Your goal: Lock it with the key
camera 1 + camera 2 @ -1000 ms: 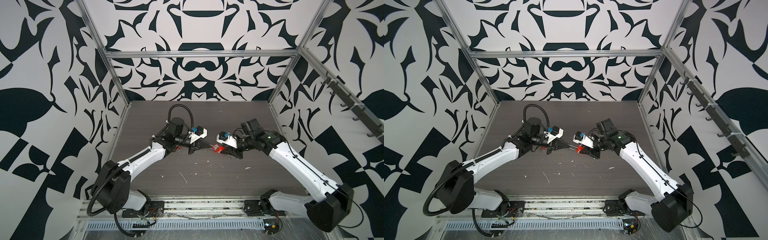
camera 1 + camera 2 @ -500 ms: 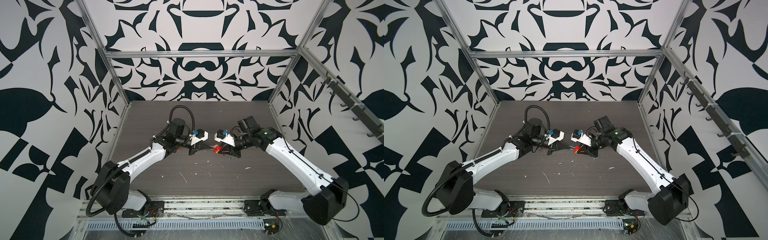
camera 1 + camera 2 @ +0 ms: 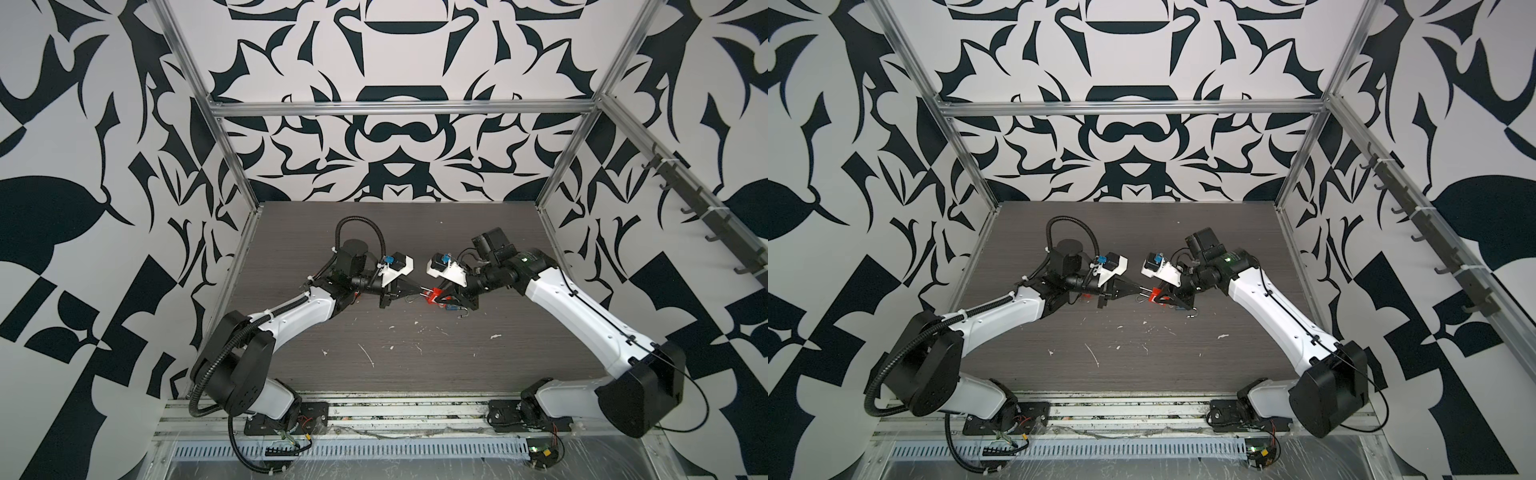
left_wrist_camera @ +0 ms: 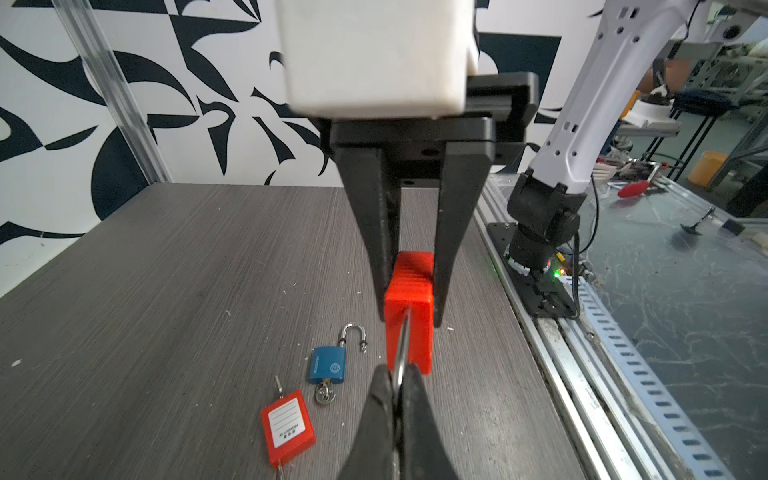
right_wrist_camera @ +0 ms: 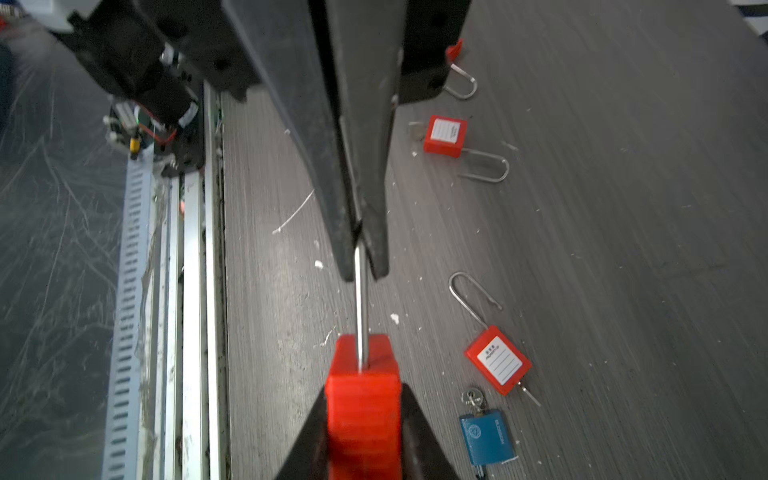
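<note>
A red padlock hangs in the air over the middle of the table. My left gripper is shut on its steel shackle. My right gripper faces it, with a finger flat against each side of the red body. In both top views the two grippers meet tip to tip, the left gripper and the right gripper with the red padlock between them. The held lock's key is hidden behind the right fingers.
Under the grippers lie a blue padlock with a key in it and an open shackle, and a red labelled padlock. Two more red padlocks, each with its own shackle, lie under the left arm. The metal rail borders the table's front.
The right arm has shifted slightly to the left towards the left gripper. The red padlock stays between the two grippers, and the left gripper keeps its hold on the shackle.
</note>
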Robot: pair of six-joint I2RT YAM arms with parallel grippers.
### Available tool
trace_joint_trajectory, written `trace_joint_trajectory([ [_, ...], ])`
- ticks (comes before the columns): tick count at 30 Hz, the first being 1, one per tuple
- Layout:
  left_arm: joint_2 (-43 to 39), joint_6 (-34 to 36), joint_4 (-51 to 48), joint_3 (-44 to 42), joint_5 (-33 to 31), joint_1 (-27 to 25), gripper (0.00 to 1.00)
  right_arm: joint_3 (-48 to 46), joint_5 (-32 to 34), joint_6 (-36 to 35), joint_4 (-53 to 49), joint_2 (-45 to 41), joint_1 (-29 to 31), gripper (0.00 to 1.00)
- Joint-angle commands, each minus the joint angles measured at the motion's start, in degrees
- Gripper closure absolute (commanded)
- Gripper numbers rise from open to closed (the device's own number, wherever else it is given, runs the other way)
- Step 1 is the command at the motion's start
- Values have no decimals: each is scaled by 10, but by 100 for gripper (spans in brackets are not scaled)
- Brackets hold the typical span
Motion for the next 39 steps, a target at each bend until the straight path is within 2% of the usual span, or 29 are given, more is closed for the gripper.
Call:
trace_joint_trajectory([
  [1,16,-100,154,-4,45,23,100,53,-24,14,68,-29,13,37],
  [2,20,-103,158,2,52,27,100,58,-20,13,50,-31,14,27],
  [6,22,-73,118,28,59,30,100,67,4,13,8,-59,8,20],
  [11,24,-82,127,35,63,31,100,60,23,15,-15,-102,-49,24],
  [15,22,-85,131,31,60,30,100,48,52,0,-40,-102,-83,33],
  [20,12,-81,119,29,56,24,100,57,18,-2,-65,-76,-104,36],
  [27,8,-79,118,29,49,18,100,101,-17,-47,-180,-13,-104,37],
  [39,15,-80,114,45,55,3,100,44,51,-8,-75,-9,-104,39],
])
